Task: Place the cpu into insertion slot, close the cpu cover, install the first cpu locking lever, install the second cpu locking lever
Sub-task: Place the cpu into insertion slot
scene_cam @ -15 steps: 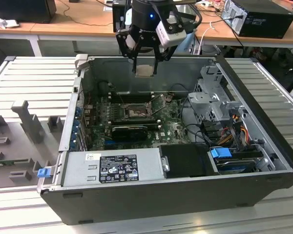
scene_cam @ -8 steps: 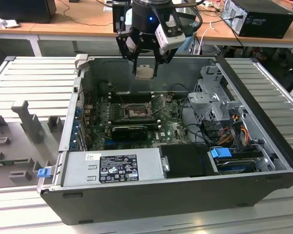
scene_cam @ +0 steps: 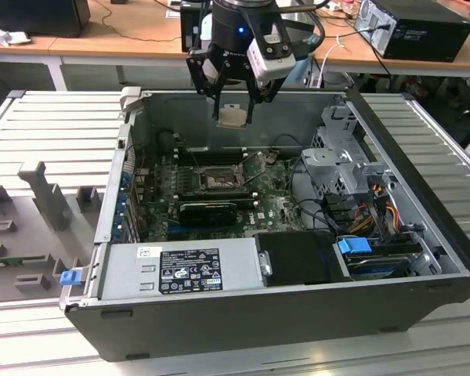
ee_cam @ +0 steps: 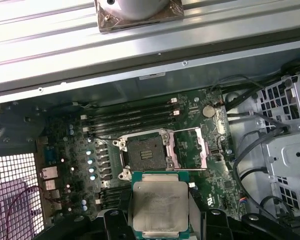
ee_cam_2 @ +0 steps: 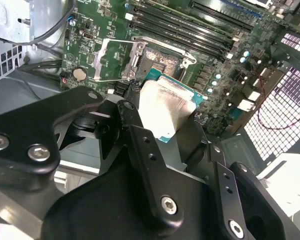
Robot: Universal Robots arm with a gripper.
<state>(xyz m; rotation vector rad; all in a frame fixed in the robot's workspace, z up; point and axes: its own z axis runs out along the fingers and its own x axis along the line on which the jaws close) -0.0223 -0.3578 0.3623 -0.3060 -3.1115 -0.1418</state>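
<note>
Currently the black claw (scene_cam: 233,117) is clamped on the small flat square beige-silver cpu (ee_cam: 160,206), held in the air over the far part of the open dark computer case (scene_cam: 243,321). Below lies the square dark insertion slot (ee_cam: 145,152), with the thin grey metal cpu cover (ee_cam: 205,150) flipped open beside it.

A wooden bench (scene_cam: 102,45) runs along the back, cables (scene_cam: 331,53) trailing over it, with a black box (scene_cam: 47,16) at the exterior view's left and a black computer (scene_cam: 423,27) at its right. Nearer, a ribbed metal table (scene_cam: 55,117), evenly lit, carries grey blocks (scene_cam: 41,188).
</note>
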